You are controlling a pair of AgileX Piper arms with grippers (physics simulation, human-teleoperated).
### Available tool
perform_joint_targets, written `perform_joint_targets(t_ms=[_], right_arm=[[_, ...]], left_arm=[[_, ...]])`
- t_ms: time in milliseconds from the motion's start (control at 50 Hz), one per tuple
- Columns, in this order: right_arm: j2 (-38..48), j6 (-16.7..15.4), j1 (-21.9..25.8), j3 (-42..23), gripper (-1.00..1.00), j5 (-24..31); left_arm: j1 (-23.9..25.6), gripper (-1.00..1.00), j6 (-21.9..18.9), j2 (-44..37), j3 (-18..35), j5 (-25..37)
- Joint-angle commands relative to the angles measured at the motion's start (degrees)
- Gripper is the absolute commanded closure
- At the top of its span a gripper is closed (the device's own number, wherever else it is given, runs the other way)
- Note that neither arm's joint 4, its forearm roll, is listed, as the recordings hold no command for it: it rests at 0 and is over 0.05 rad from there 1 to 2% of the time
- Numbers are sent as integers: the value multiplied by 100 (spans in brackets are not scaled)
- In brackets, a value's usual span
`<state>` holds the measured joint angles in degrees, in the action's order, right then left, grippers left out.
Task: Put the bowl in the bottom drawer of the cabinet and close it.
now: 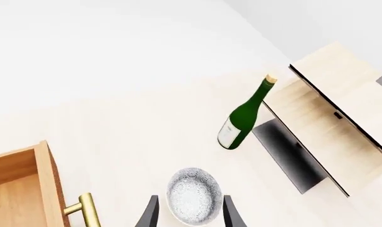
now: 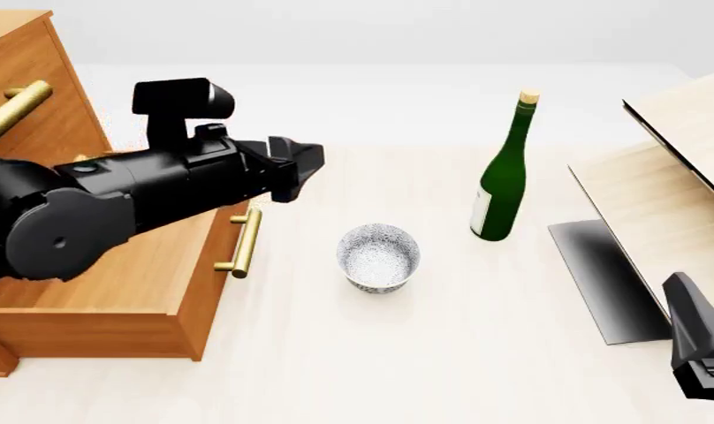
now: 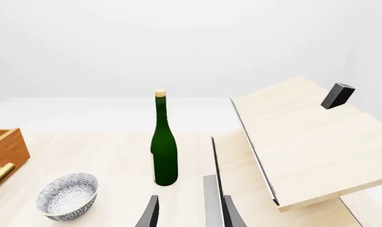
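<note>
The white speckled bowl (image 2: 378, 256) stands upright on the table just right of the cabinet (image 2: 45, 62). The bottom drawer (image 2: 216, 305) is pulled out, its brass handle (image 2: 244, 243) facing the bowl. My left gripper (image 2: 300, 168) hangs above the drawer's front, up and left of the bowl and apart from it. In the left wrist view the bowl (image 1: 192, 189) shows between the spread fingers of the left gripper (image 1: 191, 203), beside the drawer (image 1: 43, 175). My right gripper (image 3: 191, 201) is open and holds nothing. It sits low at the near right (image 2: 696, 349), with the bowl (image 3: 68, 196) off to one side.
A green bottle (image 2: 502, 177) with a cork stands right of the bowl. A pale wooden board structure (image 2: 675, 185) with a dark base plate (image 2: 604, 278) fills the right side. The black left arm (image 2: 110, 208) hides most of the drawer's inside.
</note>
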<state>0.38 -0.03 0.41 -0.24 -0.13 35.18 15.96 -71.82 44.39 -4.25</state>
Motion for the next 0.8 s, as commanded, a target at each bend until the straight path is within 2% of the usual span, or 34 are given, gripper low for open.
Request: perform_joint_targets(t_ms=[20, 800], right_arm=[[0, -1, 1, 0, -100, 0], [-1, -1, 1, 0, -100, 0]], left_arm=[[13, -100, 158, -388, 157, -106], [-150, -100, 679, -1598, 539, -321]])
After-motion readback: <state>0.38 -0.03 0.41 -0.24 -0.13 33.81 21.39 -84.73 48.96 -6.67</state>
